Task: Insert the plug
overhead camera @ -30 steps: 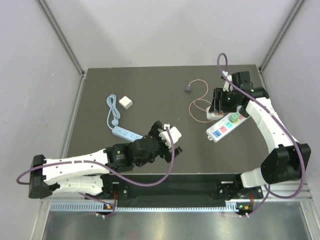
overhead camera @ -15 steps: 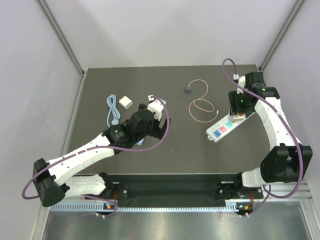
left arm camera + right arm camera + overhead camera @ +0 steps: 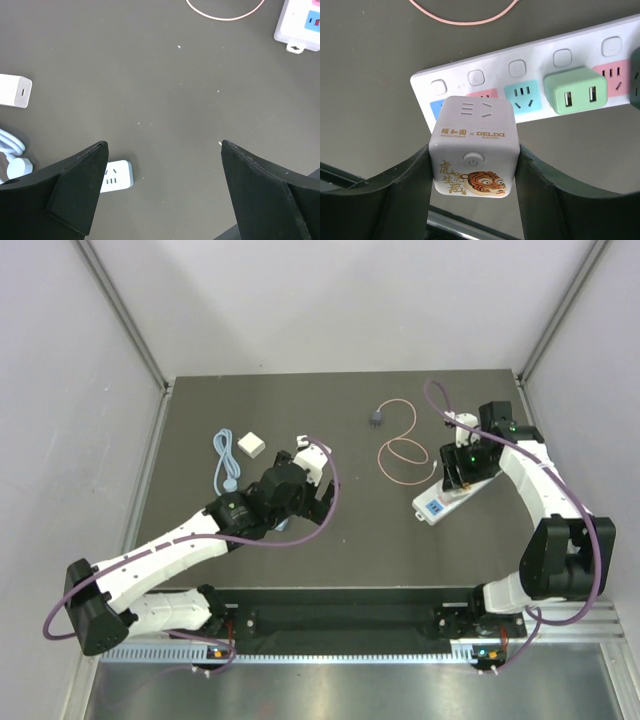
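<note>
Fingers (image 3: 395, 195) of the right gripper (image 3: 474, 150), matte black and curved, are clamped against two opposite sides of a smooth white cube adapter (image 3: 472, 125) with rounded corners, a round button and a printed tiger. The cube is held just above the left end of a long white power strip (image 3: 585, 45), whose sockets are coloured blue, pink and teal and in which a mint-green adapter (image 3: 575, 90) is seated. The left gripper (image 3: 164, 144) is spread wide with nothing between its wedge-shaped fingers (image 3: 80, 185), above the dark, speckled table (image 3: 350, 550). The plug (image 3: 376, 419) lies unheld toward the far middle of the table, and its thin pink cable (image 3: 405, 455) is looped to the right, just left of the strip. Since half a second ago, the right gripper has been shifted left over the strip, while the left arm has barely been moved.
</note>
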You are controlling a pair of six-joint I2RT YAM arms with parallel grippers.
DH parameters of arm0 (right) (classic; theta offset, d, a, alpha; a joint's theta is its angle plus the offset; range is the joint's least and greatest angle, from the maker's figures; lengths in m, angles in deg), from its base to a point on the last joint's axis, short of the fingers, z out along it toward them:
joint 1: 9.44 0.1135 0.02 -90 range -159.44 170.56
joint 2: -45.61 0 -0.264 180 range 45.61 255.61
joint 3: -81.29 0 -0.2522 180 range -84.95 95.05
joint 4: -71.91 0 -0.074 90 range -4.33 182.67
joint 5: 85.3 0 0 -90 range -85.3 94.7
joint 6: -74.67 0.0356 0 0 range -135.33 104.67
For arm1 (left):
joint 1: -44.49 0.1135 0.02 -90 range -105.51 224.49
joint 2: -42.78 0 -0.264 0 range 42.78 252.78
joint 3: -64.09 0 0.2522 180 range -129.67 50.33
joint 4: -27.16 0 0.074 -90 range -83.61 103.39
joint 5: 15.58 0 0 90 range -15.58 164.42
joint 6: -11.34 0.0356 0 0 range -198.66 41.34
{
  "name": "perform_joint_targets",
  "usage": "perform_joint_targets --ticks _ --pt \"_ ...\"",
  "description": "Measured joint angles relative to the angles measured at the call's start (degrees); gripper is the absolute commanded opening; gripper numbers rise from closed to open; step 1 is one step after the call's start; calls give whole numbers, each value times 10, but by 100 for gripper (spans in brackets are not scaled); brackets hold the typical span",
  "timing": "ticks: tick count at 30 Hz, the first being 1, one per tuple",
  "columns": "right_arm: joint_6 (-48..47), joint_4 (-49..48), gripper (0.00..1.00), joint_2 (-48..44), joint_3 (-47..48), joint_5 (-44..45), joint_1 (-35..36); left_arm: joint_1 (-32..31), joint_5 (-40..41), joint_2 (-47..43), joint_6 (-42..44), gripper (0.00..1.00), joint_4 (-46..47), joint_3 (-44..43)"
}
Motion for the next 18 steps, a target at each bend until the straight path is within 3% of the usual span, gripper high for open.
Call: perform_joint_targets --ticks 18 --pt "-47 -19 0 26 -18 6 1 0 6 -12 6 99 1 16"
